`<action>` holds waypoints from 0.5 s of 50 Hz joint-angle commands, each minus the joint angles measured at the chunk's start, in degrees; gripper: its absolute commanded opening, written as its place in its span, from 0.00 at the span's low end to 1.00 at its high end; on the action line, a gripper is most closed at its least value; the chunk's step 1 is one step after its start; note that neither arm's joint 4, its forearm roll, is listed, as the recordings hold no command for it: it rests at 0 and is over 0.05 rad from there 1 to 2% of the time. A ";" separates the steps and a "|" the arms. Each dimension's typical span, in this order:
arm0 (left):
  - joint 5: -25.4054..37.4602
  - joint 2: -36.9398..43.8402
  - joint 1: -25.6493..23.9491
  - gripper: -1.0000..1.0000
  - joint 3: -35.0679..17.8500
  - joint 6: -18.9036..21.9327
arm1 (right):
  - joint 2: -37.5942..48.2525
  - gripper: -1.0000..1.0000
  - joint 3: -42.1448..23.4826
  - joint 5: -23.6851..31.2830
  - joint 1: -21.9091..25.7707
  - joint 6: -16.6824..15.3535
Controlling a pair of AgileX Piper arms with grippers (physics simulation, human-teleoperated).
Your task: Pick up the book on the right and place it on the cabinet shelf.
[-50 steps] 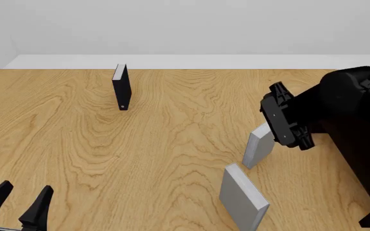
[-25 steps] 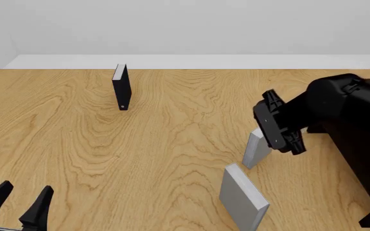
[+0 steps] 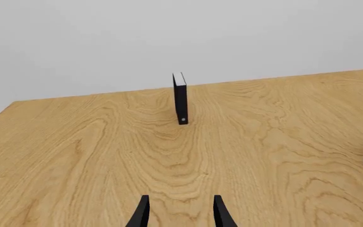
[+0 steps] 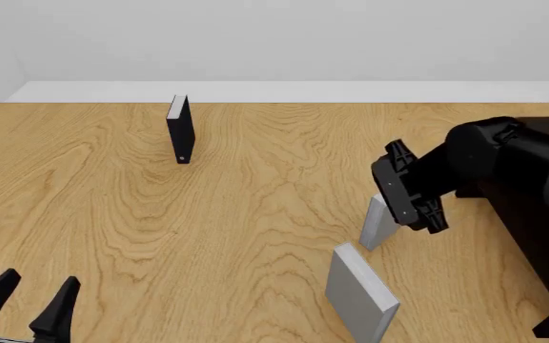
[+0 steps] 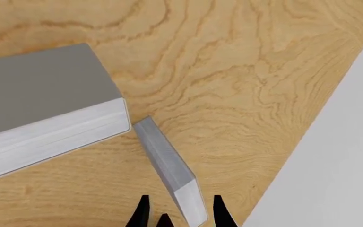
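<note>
Your wood-grain counter [image 4: 255,214] carries everything here. At its right edge stands the big, very dark brown wooden cabinet [image 4: 542,236], partly covered in the front view by your black right arm [image 4: 503,164]. In front of the cabinet stand two plain light grey books. The nearer, larger-looking grey book [image 4: 360,293] sits close to the front edge; the task's light grey book [image 4: 379,223] stands upright just beyond it, near the cabinet's left side. Your right gripper [image 5: 178,213] hangs over the top of that book: in the right wrist view the jaws are spread, one finger on either side of the book's pale edge [image 5: 172,170], and you cannot tell whether they touch it. Far off on the left stands a black book with white pages [image 4: 180,128], upright and alone. Your left gripper [image 4: 25,304] rests low at the near left corner, jaws spread around nothing.
</note>
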 commanded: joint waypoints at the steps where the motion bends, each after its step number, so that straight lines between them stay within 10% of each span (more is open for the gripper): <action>1: 0.09 0.00 -0.27 1.00 0.00 0.01 | 1.06 1.00 -0.27 -0.50 -0.36 -0.33; 25: 0.58 0.01 -0.60 1.00 0.01 0.36 | 3.30 1.00 0.19 -2.13 -0.28 0.81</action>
